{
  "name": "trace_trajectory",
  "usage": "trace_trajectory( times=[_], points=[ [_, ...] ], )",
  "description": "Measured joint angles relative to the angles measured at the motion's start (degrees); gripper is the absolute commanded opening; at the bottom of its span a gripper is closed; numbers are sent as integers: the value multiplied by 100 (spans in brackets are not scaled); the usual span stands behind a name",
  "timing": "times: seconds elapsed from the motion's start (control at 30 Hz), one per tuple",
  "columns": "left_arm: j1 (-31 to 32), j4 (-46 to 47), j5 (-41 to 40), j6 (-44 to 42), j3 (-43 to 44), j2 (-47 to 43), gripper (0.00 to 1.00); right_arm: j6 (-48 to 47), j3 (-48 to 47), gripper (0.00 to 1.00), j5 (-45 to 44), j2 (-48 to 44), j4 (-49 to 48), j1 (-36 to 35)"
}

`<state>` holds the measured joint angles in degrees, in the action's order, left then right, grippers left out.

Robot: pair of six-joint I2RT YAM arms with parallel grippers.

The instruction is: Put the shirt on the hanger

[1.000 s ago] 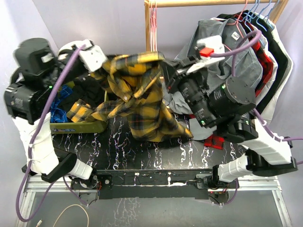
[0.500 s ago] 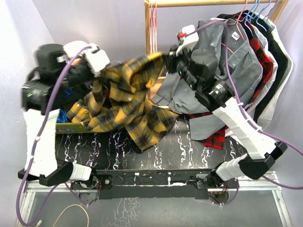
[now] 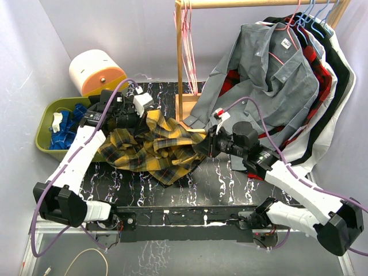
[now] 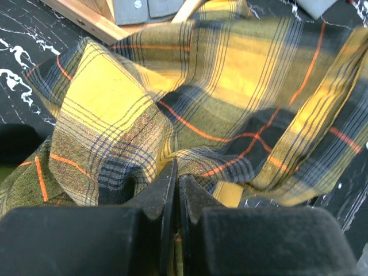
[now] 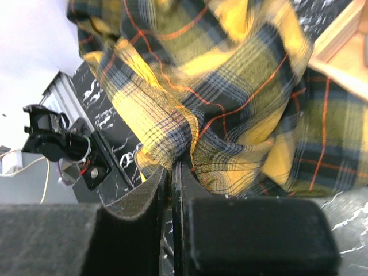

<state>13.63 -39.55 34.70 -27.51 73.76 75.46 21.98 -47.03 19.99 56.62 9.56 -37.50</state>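
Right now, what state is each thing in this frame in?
shirt, crumpled on the table, not hung.
hanger, hanging bare on the rail.
left gripper, shut on the shirt.
right gripper, shut on the shirt.
grey shirt, hung on the rail.
green bin, holding blue cloth.

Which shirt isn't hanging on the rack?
The yellow plaid shirt: it lies crumpled on the table, pinched by the left gripper and right gripper. The grey shirt and red plaid shirt hang from the rail.
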Motion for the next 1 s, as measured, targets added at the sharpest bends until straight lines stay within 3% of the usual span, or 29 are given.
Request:
trace_trajectory(
  times=[0.23,0.53,0.6,0.67,0.73,0.87,1.0],
  points=[
    [98,1189,-219,916,-175,262,0,442,859,8,166,485,-772,179],
    [227,1803,-1226,1641,1102,2297,3,1027,857,9,258,1434,-1770,1200],
    [256,1801,-1386,1766,1156,2461,28,1075,857,26,293,1451,-1827,1248],
    [262,1716,-1600,1810,1228,2505,55,1054,844,65,358,1449,-1792,1255],
    [219,1453,-1838,1928,1617,2608,65,946,748,96,398,1451,-1512,1287],
    [149,914,-2144,2059,2616,2741,78,682,223,98,280,1390,-817,1325],
    [111,511,-2260,2037,3003,2433,81,337,-382,98,0,872,-332,1325]
  ],
)
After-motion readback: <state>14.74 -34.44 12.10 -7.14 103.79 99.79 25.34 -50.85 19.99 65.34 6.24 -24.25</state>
